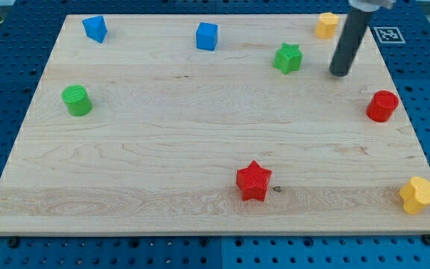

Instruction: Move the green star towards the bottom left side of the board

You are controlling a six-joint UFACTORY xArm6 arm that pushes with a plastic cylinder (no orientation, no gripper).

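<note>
The green star [288, 58] lies on the wooden board [162, 149] near the view's top, right of centre. My tip [339, 74] stands on the board a little to the star's right and slightly lower, apart from it with a visible gap. The rod rises from there towards the view's top right.
A blue triangular block [95, 28] and a blue cube [207, 36] sit along the top. A yellow block [327, 25] is at top right. A green cylinder [76, 100] is at left, a red cylinder [383, 106] at right, a red star [254, 181] at bottom centre, a yellow block [418, 195] at bottom right.
</note>
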